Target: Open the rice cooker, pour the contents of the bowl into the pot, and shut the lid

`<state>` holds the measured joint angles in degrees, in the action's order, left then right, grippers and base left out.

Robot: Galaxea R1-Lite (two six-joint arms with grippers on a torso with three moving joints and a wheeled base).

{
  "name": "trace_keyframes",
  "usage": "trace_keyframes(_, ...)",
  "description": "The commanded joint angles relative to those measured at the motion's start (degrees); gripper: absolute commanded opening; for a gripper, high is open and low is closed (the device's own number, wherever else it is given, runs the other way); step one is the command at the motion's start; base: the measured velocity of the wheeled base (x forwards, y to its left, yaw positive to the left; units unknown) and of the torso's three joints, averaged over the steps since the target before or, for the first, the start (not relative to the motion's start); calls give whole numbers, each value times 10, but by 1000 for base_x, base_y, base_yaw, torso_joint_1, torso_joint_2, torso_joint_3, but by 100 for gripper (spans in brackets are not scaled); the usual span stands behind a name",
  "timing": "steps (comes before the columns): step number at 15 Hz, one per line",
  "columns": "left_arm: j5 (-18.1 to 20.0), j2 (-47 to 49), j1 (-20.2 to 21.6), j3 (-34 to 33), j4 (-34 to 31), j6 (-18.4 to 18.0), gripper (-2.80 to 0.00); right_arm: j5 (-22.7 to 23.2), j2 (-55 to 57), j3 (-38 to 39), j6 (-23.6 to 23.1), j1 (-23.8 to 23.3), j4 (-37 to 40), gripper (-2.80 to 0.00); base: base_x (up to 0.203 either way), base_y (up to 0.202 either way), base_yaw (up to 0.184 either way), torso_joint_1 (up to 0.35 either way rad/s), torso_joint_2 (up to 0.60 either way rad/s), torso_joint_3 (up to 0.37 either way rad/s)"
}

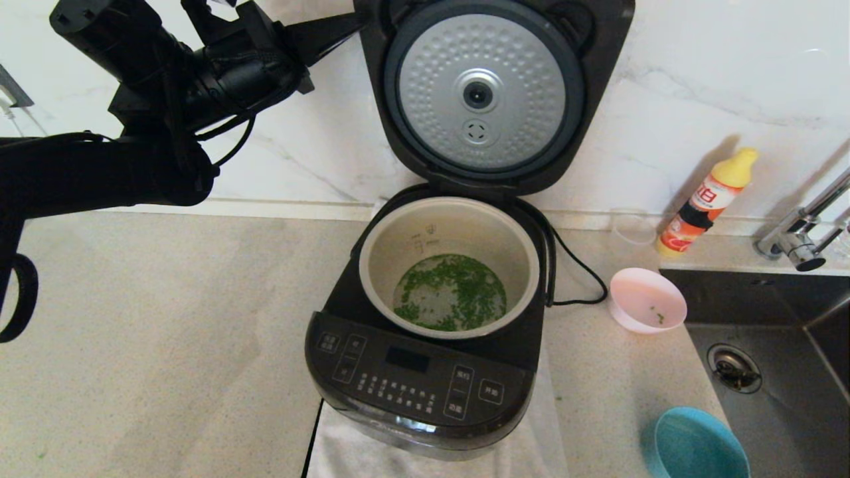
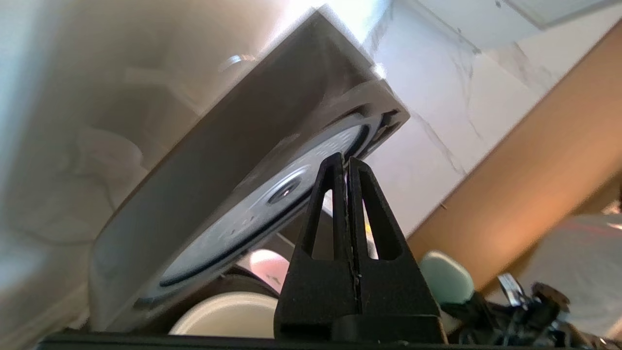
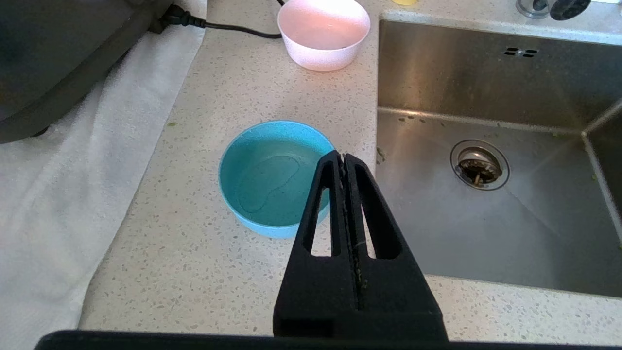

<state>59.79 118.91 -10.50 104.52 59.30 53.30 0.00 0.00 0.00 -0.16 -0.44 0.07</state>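
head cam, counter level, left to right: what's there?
rice cooker → pink bowl → orange bottle → faucet. The blue bowl overlaps the pink one's span, so I left it out.

A kitchen, probably domestic: speckled stone countertop [image 1: 166, 345], marble backsplash [image 1: 697, 79], steel sink [image 3: 486, 97] with faucet [image 1: 797, 242], dish-soap bottle [image 1: 707, 202].

Left arm [image 1: 119, 153]: matte black housings, looped black cables; both grippers' fingers [image 3: 357, 233] black, tapered wedges (slotted triangular cut-outs).
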Motion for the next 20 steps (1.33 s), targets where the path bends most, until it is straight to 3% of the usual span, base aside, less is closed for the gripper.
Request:
trace_keyframes(1,-3,-4,4,-5,14,1,-280,0,1,0,0,0,0,-280,0,0,0,0,0,0)
trace_keyframes(4,-3,-30,7,-49,34,1,-280,0,1,0,0,0,0,-280,0,0,0,0,0,0)
trace_keyframes(7,-11,-152,26,-155,23,0,-280,0,1,0,0,0,0,-280,0,0,0,0,0,0)
trace_keyframes(9,-14,-240,52,-210,-18,-10,-280,0,1,0,0,0,0,-280,0,0,0,-4,2,13)
trace_keyframes(15,-16,-471,127,-323,-272,-38,-280,0,1,0,0,0,0,-280,0,0,0,0,0,0)
trace_keyframes(17,-17,-543,157,-338,-384,-43,-280,0,1,0,0,0,0,-280,0,0,0,0,0,0)
trace_keyframes(20,-17,-622,220,-365,-489,-81,-280,0,1,0,0,0,0,-280,0,0,0,0,0,0)
